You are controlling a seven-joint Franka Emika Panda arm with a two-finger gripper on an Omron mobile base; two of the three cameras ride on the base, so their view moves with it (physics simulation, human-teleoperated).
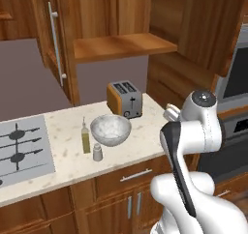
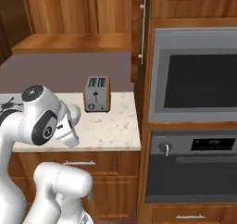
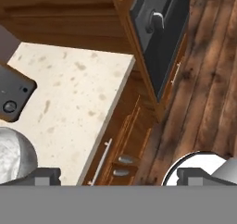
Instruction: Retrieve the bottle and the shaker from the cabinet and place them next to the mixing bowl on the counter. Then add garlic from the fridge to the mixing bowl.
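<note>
Plainly no readable writing; end effector (image 3: 118, 176) spread wide, empty, above the counter (image 3: 69, 98) edge.

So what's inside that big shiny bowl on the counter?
Nothing that I can see. The round mottled silvery mixing bowl looks empty from the left base view: just its pale speckled inside. Its near wall hides a strip of the bottom, so something small and flat there couldn't be ruled out.

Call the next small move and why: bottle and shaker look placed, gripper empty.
Probably turn the base away toward the fridge for the garlic. The bottle and shaker already stand on the counter beside the mixing bowl, the cabinet shelf is bare, and the gripper is open, holding nothing.
</note>
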